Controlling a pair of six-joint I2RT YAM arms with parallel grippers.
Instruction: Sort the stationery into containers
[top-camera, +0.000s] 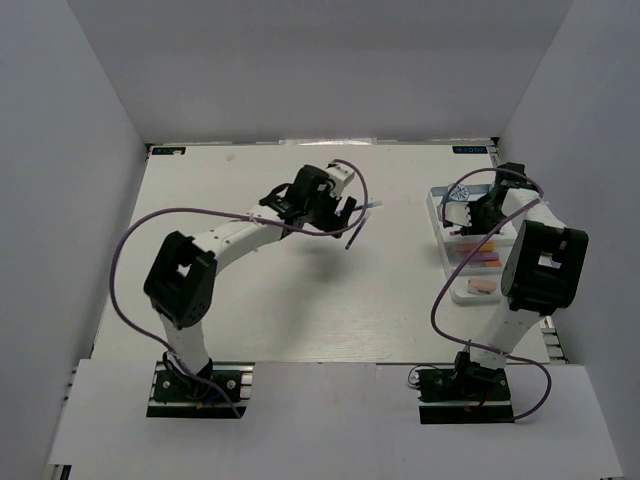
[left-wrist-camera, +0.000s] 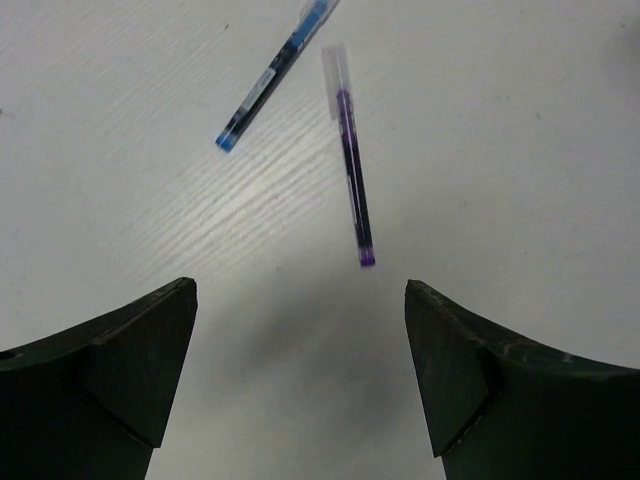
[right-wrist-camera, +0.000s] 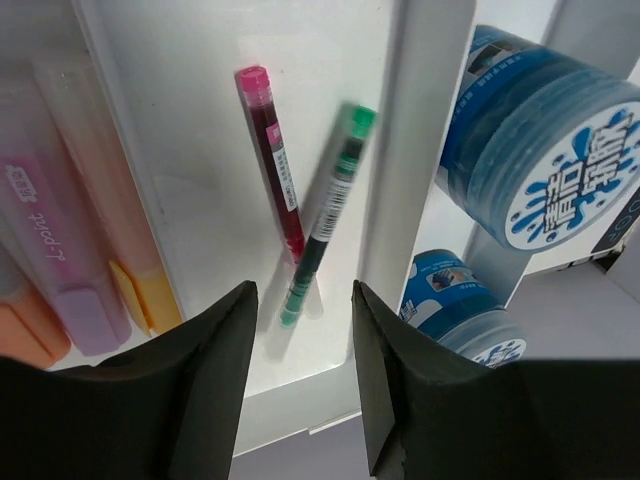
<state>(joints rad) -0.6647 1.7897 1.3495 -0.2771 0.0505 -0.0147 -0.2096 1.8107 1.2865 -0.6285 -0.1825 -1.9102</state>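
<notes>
Over the pale wood-grain table (left-wrist-camera: 520, 120), the left gripper (left-wrist-camera: 300, 292) hangs with its black fingers spread wide, grasping nothing. Below it lie a thin purple pen with a clear cap (left-wrist-camera: 352, 170) and a thin blue pen (left-wrist-camera: 270, 78), near each other but apart. At the table's right side, the right gripper (right-wrist-camera: 304, 295) sits above the white plastic divided tray (right-wrist-camera: 420, 140), jaws parted, released. Under it, in one long compartment, a blurred thin green pen (right-wrist-camera: 325, 225) lies beside a thin red pen (right-wrist-camera: 272, 150), their lower ends close together. A stubby pink-purple highlighter (right-wrist-camera: 55, 250) and a yellow-orange highlighter (right-wrist-camera: 140, 290) lie in the neighbouring compartment; blue labelled jars (right-wrist-camera: 540, 150) occupy the opposite one.
</notes>
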